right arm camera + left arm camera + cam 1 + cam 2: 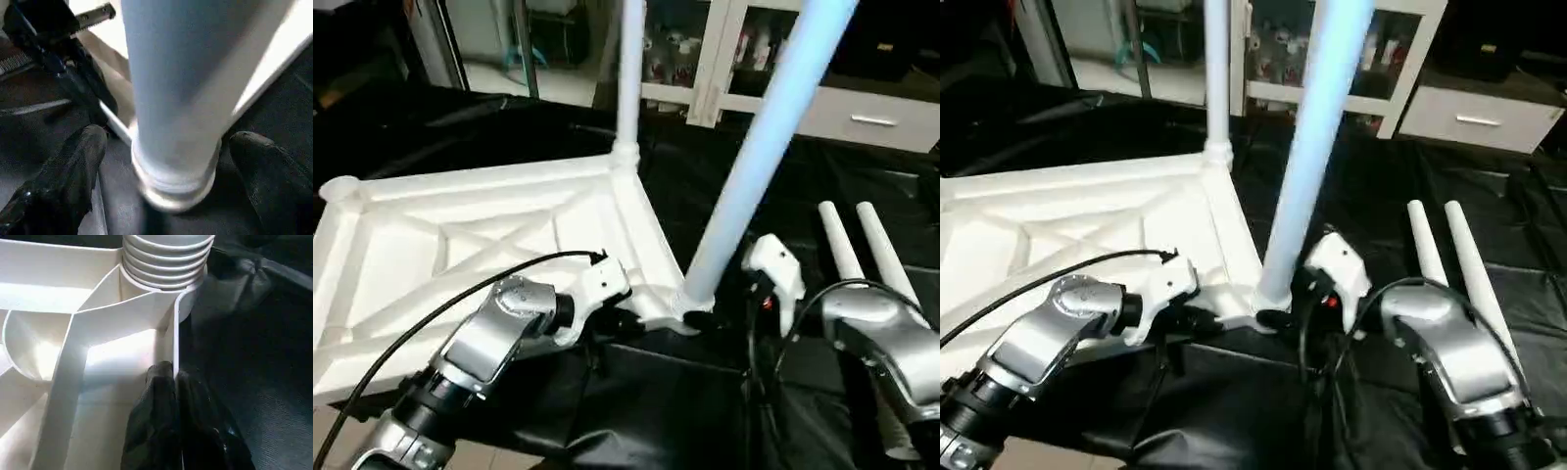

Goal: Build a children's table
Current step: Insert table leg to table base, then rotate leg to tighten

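Black-covered work surface [724,206]: tabletop [460,245], legs cropped above; left gripper [173,377] clenched on its rim, right gripper [161,161] released around leg [171,98]; no writing legible.

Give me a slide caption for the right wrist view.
Open right tool straddling the base of an upright white leg at the tabletop corner.

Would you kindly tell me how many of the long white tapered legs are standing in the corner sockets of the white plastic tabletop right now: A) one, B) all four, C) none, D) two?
D: two long white tapered legs stand upright in corner sockets of the white plastic ribbed tabletop, a far one and a near one, while two more legs lie on the black-covered work surface.
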Tool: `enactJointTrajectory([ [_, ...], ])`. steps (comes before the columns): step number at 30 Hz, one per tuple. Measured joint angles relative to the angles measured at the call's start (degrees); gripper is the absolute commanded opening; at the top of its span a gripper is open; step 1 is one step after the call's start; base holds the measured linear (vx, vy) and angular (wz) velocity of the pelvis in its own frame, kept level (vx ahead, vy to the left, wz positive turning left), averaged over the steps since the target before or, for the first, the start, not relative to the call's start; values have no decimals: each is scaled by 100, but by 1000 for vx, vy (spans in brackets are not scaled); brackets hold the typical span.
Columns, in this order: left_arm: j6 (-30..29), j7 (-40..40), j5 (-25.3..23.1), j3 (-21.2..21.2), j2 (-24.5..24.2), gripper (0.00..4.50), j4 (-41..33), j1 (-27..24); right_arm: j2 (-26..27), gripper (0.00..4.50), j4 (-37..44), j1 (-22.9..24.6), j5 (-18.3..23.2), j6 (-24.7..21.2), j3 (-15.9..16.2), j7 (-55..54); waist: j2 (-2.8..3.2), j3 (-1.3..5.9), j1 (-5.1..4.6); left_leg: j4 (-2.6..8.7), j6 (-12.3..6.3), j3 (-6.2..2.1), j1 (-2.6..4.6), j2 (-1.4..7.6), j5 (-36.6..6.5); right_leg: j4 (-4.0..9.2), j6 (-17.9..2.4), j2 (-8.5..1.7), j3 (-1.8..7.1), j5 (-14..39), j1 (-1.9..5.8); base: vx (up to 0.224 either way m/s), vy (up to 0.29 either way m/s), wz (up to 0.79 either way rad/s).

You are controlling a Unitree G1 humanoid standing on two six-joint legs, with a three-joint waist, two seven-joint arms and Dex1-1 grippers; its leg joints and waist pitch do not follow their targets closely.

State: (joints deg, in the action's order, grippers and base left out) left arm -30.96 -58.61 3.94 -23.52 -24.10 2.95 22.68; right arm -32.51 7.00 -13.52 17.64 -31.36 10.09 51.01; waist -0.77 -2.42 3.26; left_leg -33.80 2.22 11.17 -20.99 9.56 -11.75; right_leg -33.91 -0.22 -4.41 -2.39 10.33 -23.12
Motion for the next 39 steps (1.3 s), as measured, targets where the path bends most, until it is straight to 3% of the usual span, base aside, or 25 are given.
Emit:
enactJointTrajectory([
  [3, 0, -72, 19, -6, -30, 0, -35, -31, 28, 442, -118, -1, -125, 172, 119, -8, 0, 0, 8, -11, 1, 0, 0, 2, 1, -13, 0, -1, 0, 0, 0, 0, 0, 0],
  [4, 0, -79, 19, -6, -32, 0, -37, -32, 28, 414, -153, -1, -171, 210, 146, -7, 0, 0, 8, -14, 1, 0, -1, 2, 1, -15, 0, -1, 1, 0, 0, 0, 0, 0],
  [8, 2, -88, 20, -6, -43, 0, -38, -32, 18, 400, -310, -3, -303, 346, 202, -1, 0, 0, 5, -18, 2, 0, -1, 3, 1, -19, 0, -1, 1, 0, 0, 0, 0, 0],
  [9, 2, -95, 25, -6, -52, 0, -38, -32, 15, 371, -350, -5, -385, 424, 263, 1, -1, 1, 5, -18, 1, 0, -1, 4, 1, -21, 0, -1, 0, 0, 0, 0, 0, 0],
  [20, 4, -97, 31, -1, -63, 0, -37, -31, 84, 281, -518, -31, -481, 588, 395, 38, -1, 1, 6, -28, 1, 0, -1, 6, 2, -30, -1, -1, -1, -1, 0, 0, 0, 0],
  [38, 9, -104, 30, -3, -94, 0, -32, -31, 151, 273, -605, 4, -503, 774, 394, 26, -2, 1, 3, -65, 1, -1, 0, 12, 1, -61, -3, -1, 1, -2, 0, 0, 0, 0],
  [39, 9, -104, 30, -3, -99, 0, -31, -31, 181, 308, -626, 4, -500, 777, 391, 9, -2, 1, -9, -65, 1, -1, 0, 12, 1, -63, -3, -1, 1, -2, 0, 0, 0, 0],
])
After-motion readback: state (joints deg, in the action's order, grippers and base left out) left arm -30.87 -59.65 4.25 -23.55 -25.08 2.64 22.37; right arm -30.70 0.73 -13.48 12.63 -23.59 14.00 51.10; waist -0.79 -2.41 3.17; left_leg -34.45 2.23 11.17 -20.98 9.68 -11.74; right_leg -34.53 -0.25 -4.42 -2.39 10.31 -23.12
